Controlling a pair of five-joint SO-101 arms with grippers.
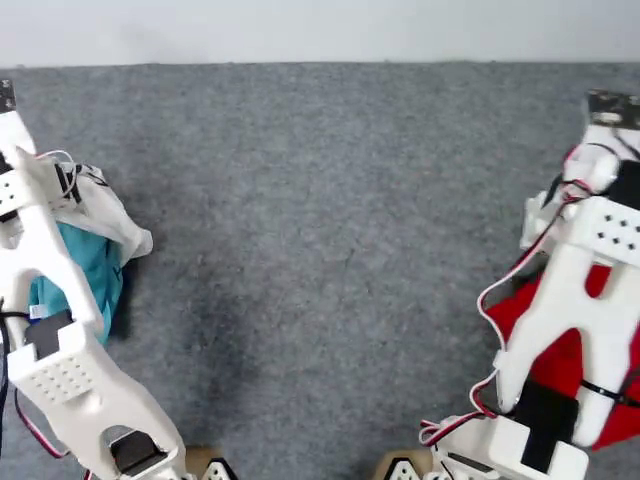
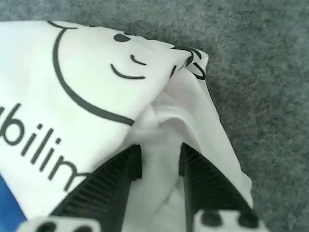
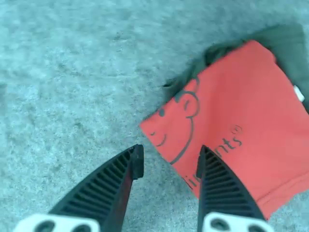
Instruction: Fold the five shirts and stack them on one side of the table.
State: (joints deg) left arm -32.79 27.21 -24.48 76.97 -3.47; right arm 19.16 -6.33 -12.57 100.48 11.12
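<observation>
Left gripper (image 2: 160, 151) is closest up, fingers part open, over a raised fold of the white shirt (image 2: 96, 92), smiley print up. Overhead, that shirt sits on a teal shirt (image 1: 85, 270) at the table (image 1: 330, 200) edge, left side. Right gripper (image 3: 169, 157) hangs part open, holding nothing, just beside the folded red shirt (image 3: 241, 130), which lies flat over a dark green shirt (image 3: 289, 48).

The desk (image 1: 330, 250) has a grey, felt-like top that reaches from the left edge of the high view to the right. Its nap is mottled, with a dimmer patch low and left of centre. Along the top of the frame a pale, plain wall (image 1: 320, 30) meets the desk's far edge in a straight line. Both wrist views show the same coarse grey surface.
</observation>
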